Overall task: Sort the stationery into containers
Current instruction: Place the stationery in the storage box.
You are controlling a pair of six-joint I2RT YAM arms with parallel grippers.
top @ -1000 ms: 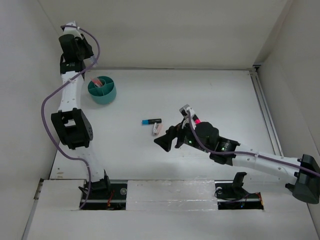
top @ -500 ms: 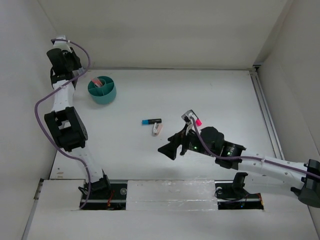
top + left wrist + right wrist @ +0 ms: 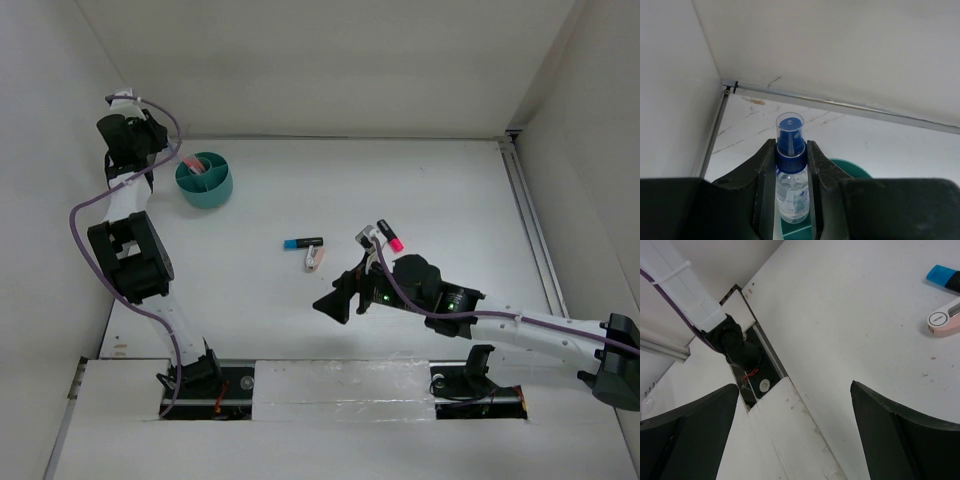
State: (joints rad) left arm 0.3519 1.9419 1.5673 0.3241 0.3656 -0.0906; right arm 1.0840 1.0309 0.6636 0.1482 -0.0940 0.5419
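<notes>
My left gripper [image 3: 790, 149] is shut on a small clear bottle with a blue cap [image 3: 791, 187], held upright. In the top view it [image 3: 150, 148] hangs at the back left corner, just left of the round teal tub [image 3: 222, 188]. The tub's rim [image 3: 852, 166] shows behind the right finger, and something pink lies in one compartment. My right gripper [image 3: 335, 300] is open and empty [image 3: 792, 387] over bare table. A black marker with a blue end [image 3: 303, 242] [image 3: 942, 274] and a pink-white stapler-like tool lie mid-table. A pink-ended marker [image 3: 390, 236] lies by the right arm.
The left wall and back wall stand close around the left gripper. A metal rail [image 3: 530, 230] runs along the table's right side. The left arm's base mount [image 3: 747, 372] sits at the near edge, on the left in the right gripper's view.
The left gripper with the bottle came down and left beside the tub. The right arm drew back toward the near edge, uncovering the pink-ended marker.
</notes>
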